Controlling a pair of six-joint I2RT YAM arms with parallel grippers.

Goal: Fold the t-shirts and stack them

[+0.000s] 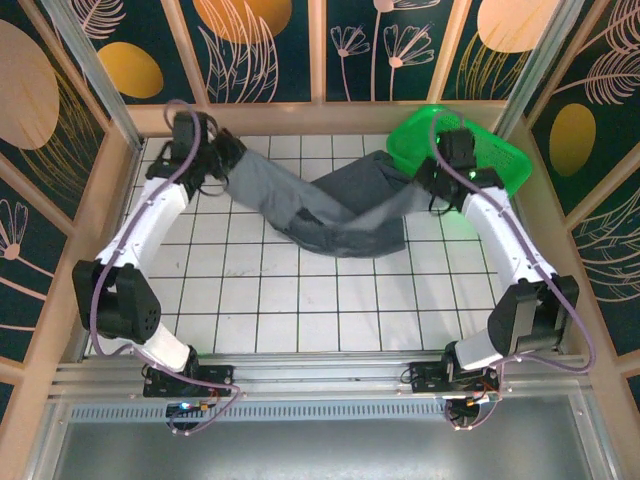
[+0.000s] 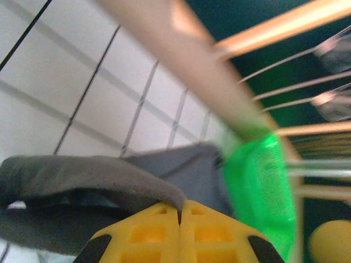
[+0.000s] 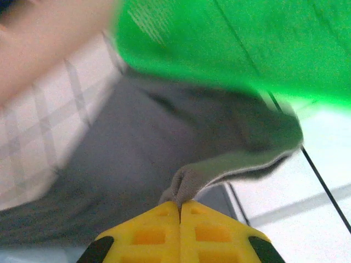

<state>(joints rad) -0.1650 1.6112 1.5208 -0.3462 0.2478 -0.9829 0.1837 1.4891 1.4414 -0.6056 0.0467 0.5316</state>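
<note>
A dark slate-grey t-shirt [image 1: 335, 210] hangs stretched between both arms across the back of the tiled table, its middle sagging onto the tiles. My left gripper [image 1: 212, 160] is shut on the shirt's left end, and the grey cloth [image 2: 98, 178] is pinched between the yellow jaws of the left gripper [image 2: 180, 211]. At the right, by the green basket [image 1: 500, 155], my right gripper [image 1: 432, 180] is shut on the shirt's other end. In the right wrist view a fold of cloth [image 3: 189, 183] sticks up from the closed jaws of the right gripper [image 3: 180, 205].
The green basket stands in the back right corner, its wall [image 2: 260, 186] close behind the shirt and right above the right gripper as a green surface [image 3: 230, 44]. A wooden rail [image 1: 320, 118] bounds the table at the back. White tiles [image 1: 320, 300] lie in front of the shirt.
</note>
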